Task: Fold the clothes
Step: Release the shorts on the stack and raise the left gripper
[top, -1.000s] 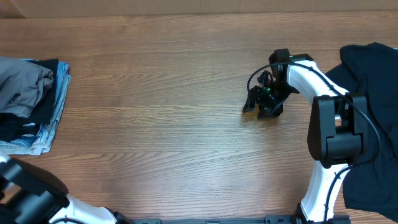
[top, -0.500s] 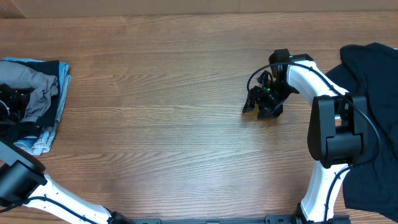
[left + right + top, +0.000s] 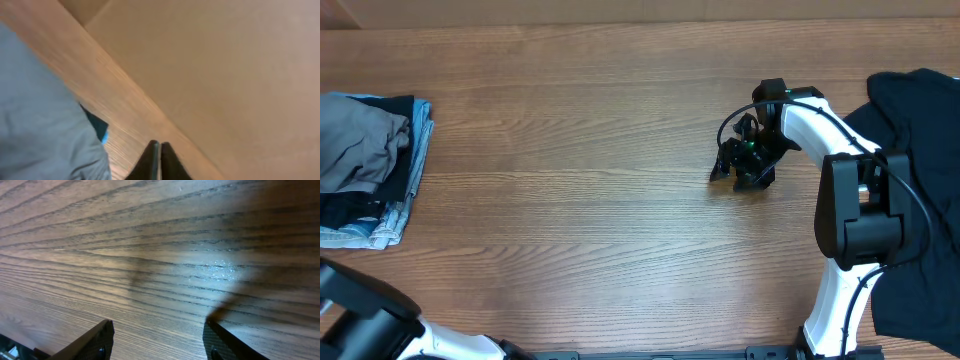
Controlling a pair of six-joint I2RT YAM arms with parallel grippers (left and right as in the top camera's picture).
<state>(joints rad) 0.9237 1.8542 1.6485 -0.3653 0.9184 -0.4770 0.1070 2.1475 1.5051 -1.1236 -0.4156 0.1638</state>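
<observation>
The clothes lie in two places. A wrinkled grey piece (image 3: 355, 140) tops a stack of dark and blue denim garments (image 3: 395, 195) at the table's left edge. A large black garment (image 3: 920, 140) lies at the right edge. In the left wrist view my left gripper (image 3: 160, 146) is shut and empty, with the grey fabric (image 3: 40, 110) just to its left and not touching it. From overhead the left arm (image 3: 360, 320) shows, at the bottom left. My right gripper (image 3: 740, 172) stands open over bare wood right of centre, left of the black garment; the right wrist view shows its jaws (image 3: 159, 335) apart with nothing between them.
A sliver of blue cloth (image 3: 101, 131) peeks out beside the grey fabric. The wooden table (image 3: 580, 200) stretches between the stack and the right arm (image 3: 855, 210). A tan wall (image 3: 225, 65) rises behind the table's far edge.
Half a second ago my left gripper was over the grey piece on the stack; it has pulled back off the left side. The grey piece has settled. The right arm has not moved.
</observation>
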